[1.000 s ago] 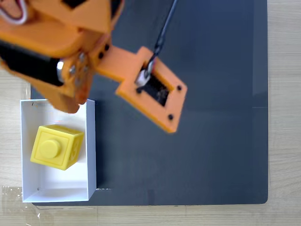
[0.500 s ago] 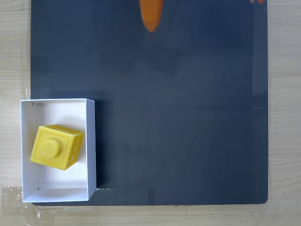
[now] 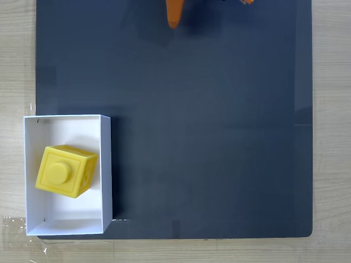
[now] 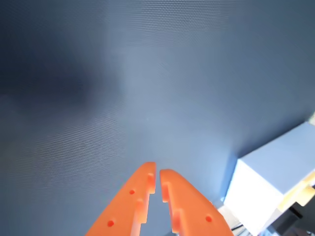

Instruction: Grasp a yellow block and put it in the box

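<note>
Yellow block [image 3: 65, 171] sits inside box [image 3: 107, 164], left of centre in fixed view, turned slightly askew to walls. Judged: placement done, nothing left but arm parking. Block bright yellow, round stud on top, embossed side visible, fills roughly three-quarters of box width. Box white, thin-walled, open top, at lower left corner of dark mat [image 3: 208, 137] on wooden desk [image 3: 332, 131]. Pincer [image 4: 157, 178] orange, tips nearly together, holding nothing, above bare mat, well apart from box.

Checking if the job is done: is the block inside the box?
Yes, the block sits inside the box, within its walls in the fixed view.
</note>
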